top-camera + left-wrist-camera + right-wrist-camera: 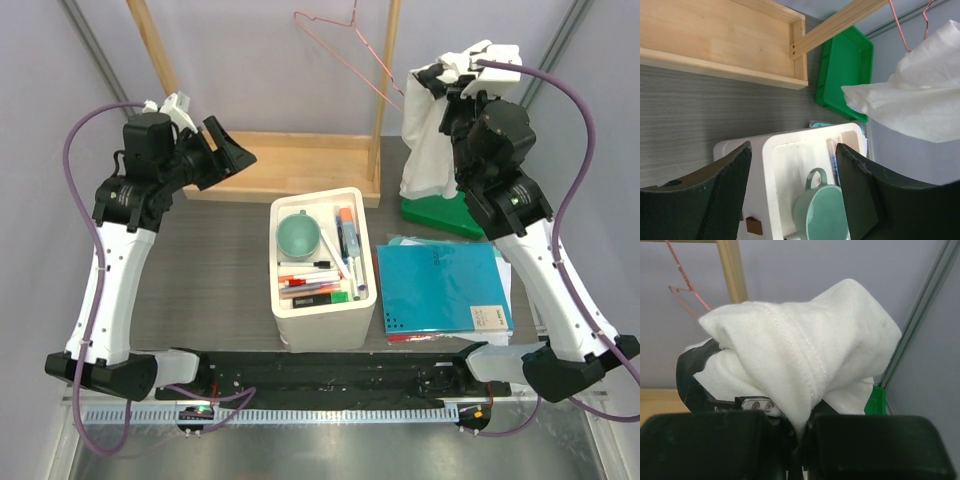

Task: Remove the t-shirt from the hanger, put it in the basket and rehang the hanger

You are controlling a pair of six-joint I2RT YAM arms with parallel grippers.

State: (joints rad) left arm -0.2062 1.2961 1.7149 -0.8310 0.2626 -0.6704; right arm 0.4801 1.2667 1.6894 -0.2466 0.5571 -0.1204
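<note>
The right gripper's (pixel 450 85) fingertips are buried in cloth. From its own wrist camera we see the jaws pinched tight on a fold of the small white soft fabric t-shirt (pixel 805 355), with the fabric heaped over them. Any print or collar trim on the shirt is hidden in the bunched folds. From above, the t-shirt (pixel 425 140) hangs from that gripper at the far right. Its lower end comes down to a green plastic tray (pixel 440 215), though we cannot tell whether the two touch.

The thin pink wire hanger (pixel 345 60) reaches past the right upright of a wooden rack (pixel 290 165), its end hidden by the shirt. Its hook is cut off by the top edge of the view, so we cannot see what it hangs on.

The left gripper (pixel 228 150) is held above the left part of the rack's base. Its jaws stand wide apart with nothing between them.

We count one shirt, one hanger, one tray, two rack uprights and two arms. There is also one white rectangular bin (pixel 320 320) holding one mint-green mug (pixel 298 237) and pens too crowded to count. Beside it lies one blue folder (pixel 440 285) on papers that are mostly covered.
</note>
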